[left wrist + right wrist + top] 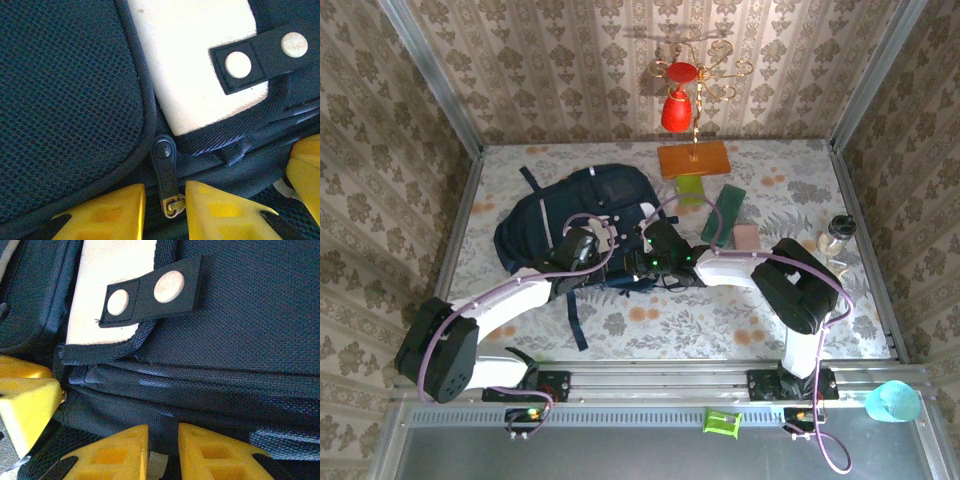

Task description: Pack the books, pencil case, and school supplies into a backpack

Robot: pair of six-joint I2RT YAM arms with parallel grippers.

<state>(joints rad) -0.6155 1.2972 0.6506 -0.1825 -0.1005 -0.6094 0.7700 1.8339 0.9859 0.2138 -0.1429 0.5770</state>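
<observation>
Straddling the zip pull (164, 165) on the backpack (70, 90), left gripper (165, 200) fingers (110, 212) sit barely apart, nothing pinched yet, pull lengthwise between them.

left gripper (165, 187): yellow fingers (107, 215) just beside zip pull (164, 160), one each side, grip unclear | backpack (250, 135): navy mesh panel (65, 100), two-stud tab (260, 55) across white patch (190, 60)

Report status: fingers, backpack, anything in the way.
Left fingers flank zip pull, grip unclear. Right fingers narrow at backpack edge, grip unclear. Supplies out on table. Nothing blocking.
</observation>
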